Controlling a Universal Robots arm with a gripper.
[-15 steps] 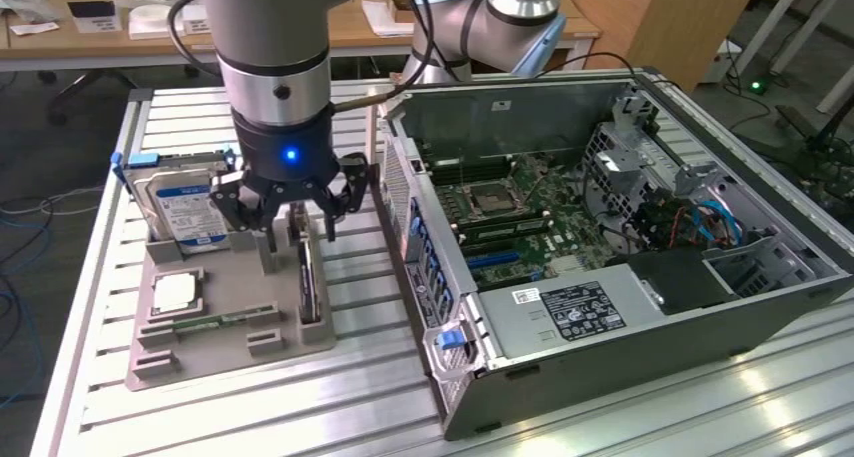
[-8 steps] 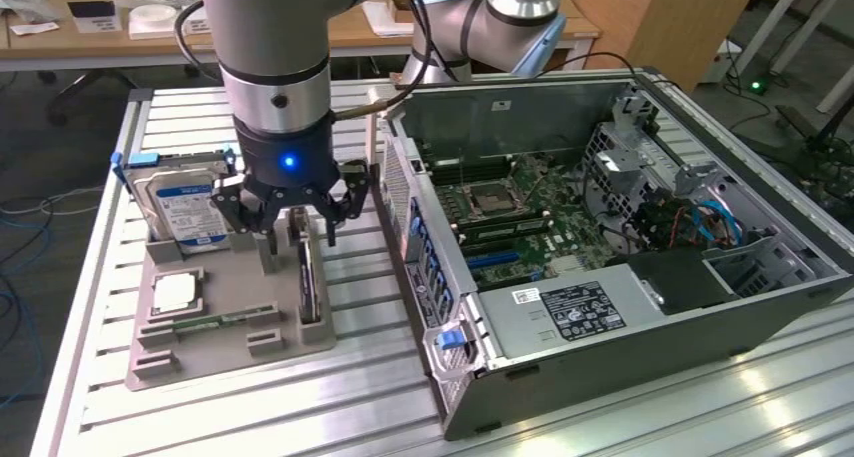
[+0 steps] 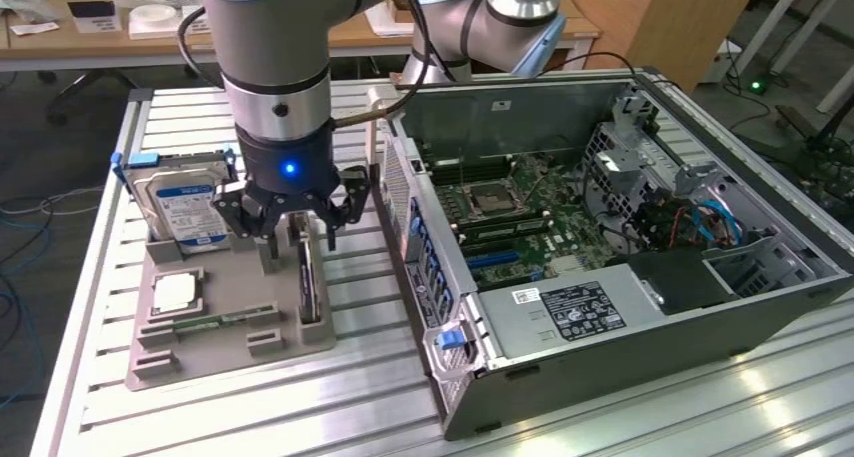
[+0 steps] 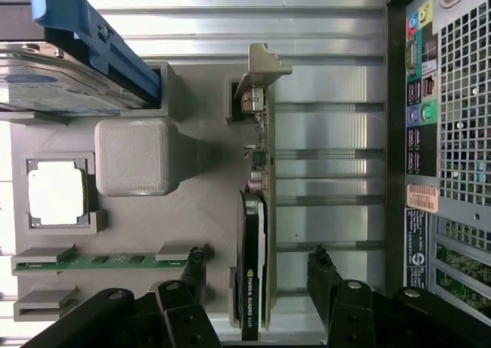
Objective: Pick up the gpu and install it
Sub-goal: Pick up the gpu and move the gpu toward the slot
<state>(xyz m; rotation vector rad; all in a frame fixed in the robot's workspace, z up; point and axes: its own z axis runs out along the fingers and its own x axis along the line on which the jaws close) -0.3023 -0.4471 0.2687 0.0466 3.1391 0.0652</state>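
The gripper (image 3: pixel 296 235) is seen with its jaws spread wide above a grey holder tray (image 3: pixel 227 329) that is laid on a slatted aluminium table (image 3: pixel 334 407). The gpu (image 3: pixel 310 285) is stood on its edge in a slot of this tray, at the side nearest the open computer case (image 3: pixel 641 362). In the wrist view the gpu (image 4: pixel 252 283) is framed between the two fingers (image 4: pixel 193 257), with a gap left on either side, so nothing is gripped. How far the fingertips are lowered toward the card's upper edge cannot be judged well. A silver hard drive (image 3: pixel 187 207) in a blue bracket is held upright at the tray's far end, a processor (image 3: pixel 176 294) is laid flat in a recess, and a green memory stick (image 4: pixel 92 262) is seated nearby.
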